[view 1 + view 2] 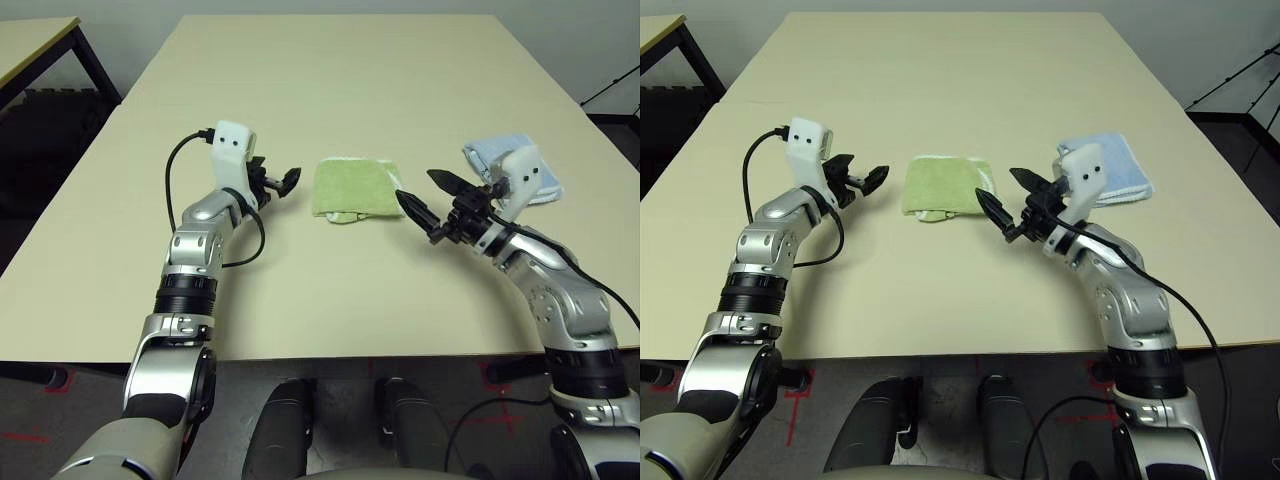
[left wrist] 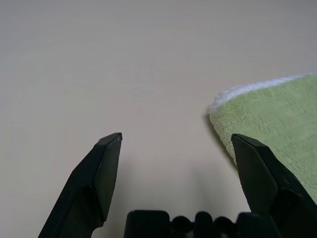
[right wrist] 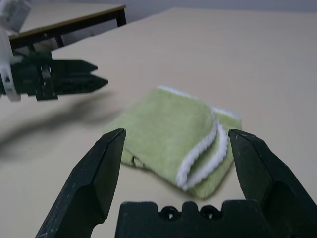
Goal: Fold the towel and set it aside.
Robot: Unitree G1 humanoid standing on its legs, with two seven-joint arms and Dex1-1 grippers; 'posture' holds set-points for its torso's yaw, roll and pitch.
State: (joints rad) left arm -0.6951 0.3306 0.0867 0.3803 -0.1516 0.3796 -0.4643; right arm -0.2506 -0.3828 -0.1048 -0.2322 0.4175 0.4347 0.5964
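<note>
Towel of green terry cloth (image 1: 357, 188), seemingly folded, lies between the robot's wide-open, empty left pincer (image 1: 276, 183) and right pincer (image 1: 430, 205), probably needing a grip for setting aside.

Robotics lab or similar test room

It looks like a lab. A large, smooth cream tabletop (image 1: 330, 290) fills the middle of the frame, with silver-and-black jointed robot arms reaching over it from the lower left (image 1: 190, 300) and lower right (image 1: 565, 310). Red tape marks (image 1: 497, 415) dot the dark grey floor (image 1: 340, 440) along the bottom edge; thin black stand legs (image 1: 1240, 75) stand at upper right.
</note>
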